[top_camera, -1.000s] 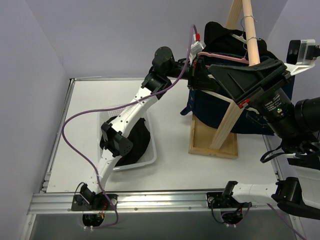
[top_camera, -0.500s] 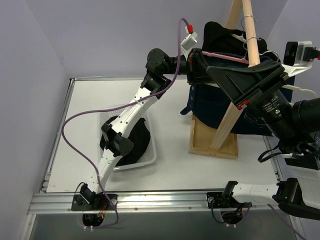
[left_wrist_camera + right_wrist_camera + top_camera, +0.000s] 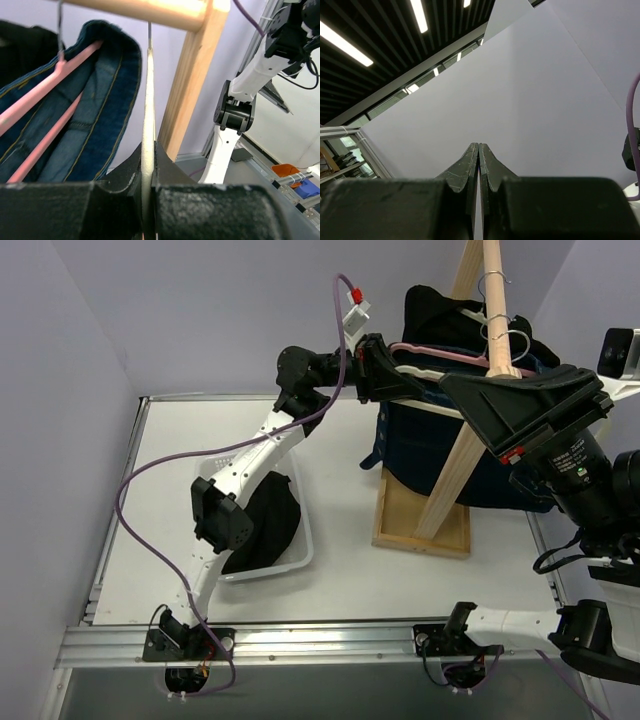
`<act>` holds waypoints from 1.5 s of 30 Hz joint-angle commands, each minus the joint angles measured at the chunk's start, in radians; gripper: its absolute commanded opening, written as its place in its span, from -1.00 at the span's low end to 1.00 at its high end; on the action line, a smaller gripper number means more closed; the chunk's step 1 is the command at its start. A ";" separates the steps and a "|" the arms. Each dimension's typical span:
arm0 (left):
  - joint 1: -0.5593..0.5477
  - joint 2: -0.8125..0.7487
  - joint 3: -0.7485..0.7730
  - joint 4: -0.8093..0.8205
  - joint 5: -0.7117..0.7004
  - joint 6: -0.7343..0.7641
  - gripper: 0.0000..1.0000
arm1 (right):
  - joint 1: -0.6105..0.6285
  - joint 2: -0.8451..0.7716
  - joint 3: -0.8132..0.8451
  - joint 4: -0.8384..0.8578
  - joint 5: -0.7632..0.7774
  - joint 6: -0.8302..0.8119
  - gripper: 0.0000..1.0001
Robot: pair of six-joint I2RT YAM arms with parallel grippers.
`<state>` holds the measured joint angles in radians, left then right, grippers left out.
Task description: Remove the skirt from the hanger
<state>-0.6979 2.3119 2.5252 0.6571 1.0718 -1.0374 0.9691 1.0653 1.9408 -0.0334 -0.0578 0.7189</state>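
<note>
The black skirt (image 3: pixel 268 525) lies bunched in a white basket (image 3: pixel 305 552) on the table, partly behind my left arm. My left gripper (image 3: pixel 383 368) reaches up to the clothes rack and is shut on the cream hanger (image 3: pixel 425 370). In the left wrist view the hanger (image 3: pixel 148 100) stands edge-on between the fingers of my left gripper (image 3: pixel 149 150), bare, with its wire hook rising to the wooden rod (image 3: pixel 150 10). My right gripper (image 3: pixel 450 385) is raised close to the top camera, shut and empty; the right wrist view shows the right gripper (image 3: pixel 478 147) against a plain wall.
A wooden rack (image 3: pixel 455 470) stands at the back right on a wooden base (image 3: pixel 420 540). A blue denim garment (image 3: pixel 107 110) hangs on a pink hanger (image 3: pixel 45 90) beside the cream one. A black top (image 3: pixel 440 305) hangs behind. A purple cable (image 3: pixel 160 480) loops beside my left arm.
My left gripper has moved left and slightly up with the cream hanger in it. The right gripper has drifted right and up. The skirt has stayed in the basket.
</note>
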 commanded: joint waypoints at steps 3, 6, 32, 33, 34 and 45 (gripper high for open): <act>0.032 -0.095 -0.060 0.124 0.028 -0.032 -0.95 | -0.006 -0.024 0.017 0.038 0.038 -0.029 -1.00; 0.034 -0.097 -0.094 0.148 0.034 -0.049 -0.95 | -0.004 -0.030 0.012 0.038 0.044 -0.032 -1.00; 0.262 -0.264 -0.246 -0.255 -0.084 0.477 0.75 | -0.003 0.050 0.023 -0.123 0.153 -0.070 -0.61; 0.255 -0.232 -0.193 -0.283 -0.079 0.487 0.74 | -0.003 0.050 0.018 -0.123 0.153 -0.075 -0.61; 0.249 -0.173 -0.084 -0.351 -0.076 0.506 0.74 | -0.003 0.048 0.015 -0.119 0.154 -0.076 -0.61; 0.239 0.027 0.179 -0.382 -0.069 0.482 0.80 | -0.003 0.044 0.009 -0.109 0.170 -0.098 -0.67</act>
<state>-0.4690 2.3337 2.6324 0.2874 1.0023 -0.5568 0.9691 1.1152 1.9419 -0.2020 0.1013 0.6456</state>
